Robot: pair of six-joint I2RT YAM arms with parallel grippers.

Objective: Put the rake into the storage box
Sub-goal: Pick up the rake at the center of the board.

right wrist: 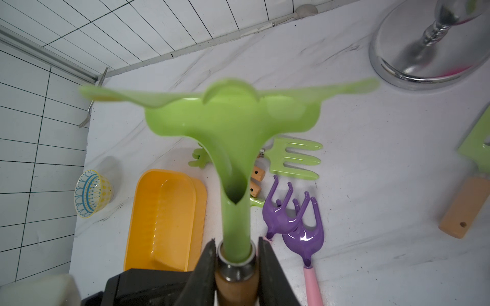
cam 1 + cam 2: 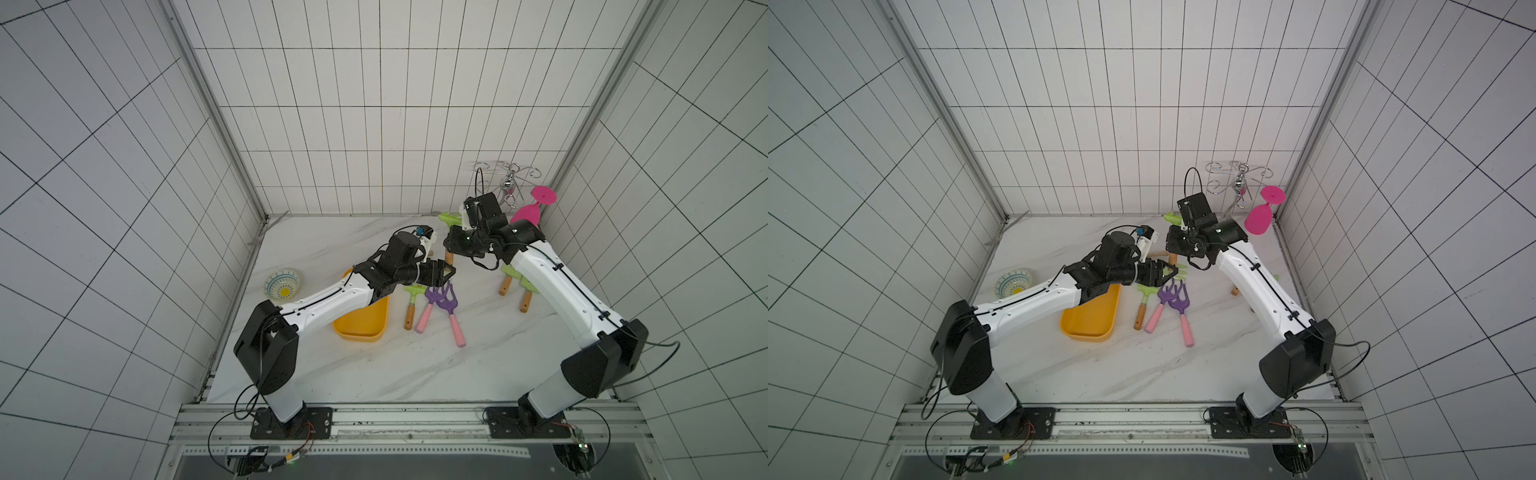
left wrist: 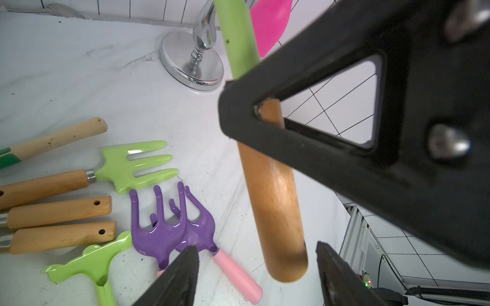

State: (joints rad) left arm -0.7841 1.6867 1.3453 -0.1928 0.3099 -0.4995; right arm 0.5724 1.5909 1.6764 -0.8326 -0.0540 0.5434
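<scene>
The rake (image 1: 233, 119) has a glossy lime-green head with a flared, scalloped edge, a tubular neck, a metal ferrule and a smooth, round-ended wooden handle. It hangs clear of the marble-patterned table (image 2: 374, 374) near the middle of both top views. The storage box (image 2: 357, 336), a smooth yellow-orange tub with rounded corners, lies lower left of it, partly under the left forearm. The right gripper (image 1: 236, 242) pinches the ferrule, its arm reaching forward and leaning left. The left gripper (image 3: 257, 247) is level, with its fingers spread either side of the handle's end.
</scene>
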